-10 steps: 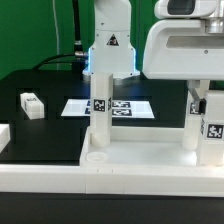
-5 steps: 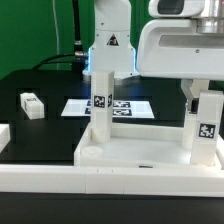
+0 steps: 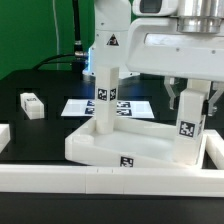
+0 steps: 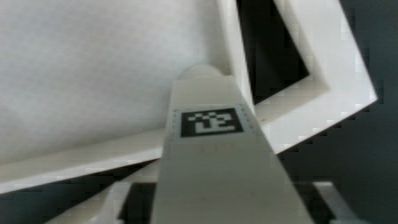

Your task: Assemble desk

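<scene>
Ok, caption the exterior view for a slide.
Gripper on one upright leg of the tabletop; loose leg lies aside.

Green backdrop (image 3: 40, 25), black table (image 3: 30, 135), even light

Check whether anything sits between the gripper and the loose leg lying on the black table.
Yes. The gripper appears closed around an upright leg on the tabletop. The loose leg lies at the exterior view's far left. Another upright leg stands between them.
</scene>
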Robot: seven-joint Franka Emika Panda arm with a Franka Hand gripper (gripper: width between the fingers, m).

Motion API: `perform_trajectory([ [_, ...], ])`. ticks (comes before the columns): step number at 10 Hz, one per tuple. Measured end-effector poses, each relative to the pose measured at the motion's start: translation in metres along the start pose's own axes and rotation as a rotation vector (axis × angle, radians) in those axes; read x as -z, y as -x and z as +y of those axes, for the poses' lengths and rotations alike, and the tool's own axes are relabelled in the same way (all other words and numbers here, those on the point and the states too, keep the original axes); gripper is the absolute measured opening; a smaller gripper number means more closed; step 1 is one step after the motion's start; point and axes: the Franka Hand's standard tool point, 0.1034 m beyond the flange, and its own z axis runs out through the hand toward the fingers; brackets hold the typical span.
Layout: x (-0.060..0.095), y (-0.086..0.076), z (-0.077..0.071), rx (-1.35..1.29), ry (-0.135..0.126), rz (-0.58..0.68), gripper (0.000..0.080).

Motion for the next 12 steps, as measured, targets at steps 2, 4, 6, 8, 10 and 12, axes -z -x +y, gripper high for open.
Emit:
perform_trajectory([
  [2, -0.001, 0.001, 0.0, 0.002, 0.0, -0.001, 0.05],
  [4, 0.005, 0.009, -0.002, 0.006, -0.014, 0.003, 0.0621],
  [6, 0.025, 0.018, 0.013, 0.042, -0.03, -0.007, 0.0648],
  [8, 0.039, 0.004, 0.041, 0.086, -0.035, 0.0, 0.0648],
  [10, 0.044, -0.017, 0.064, 0.114, -0.037, 0.012, 0.0648],
  [12, 0.042, -0.012, 0.058, 0.118, -0.038, 0.009, 0.0648],
])
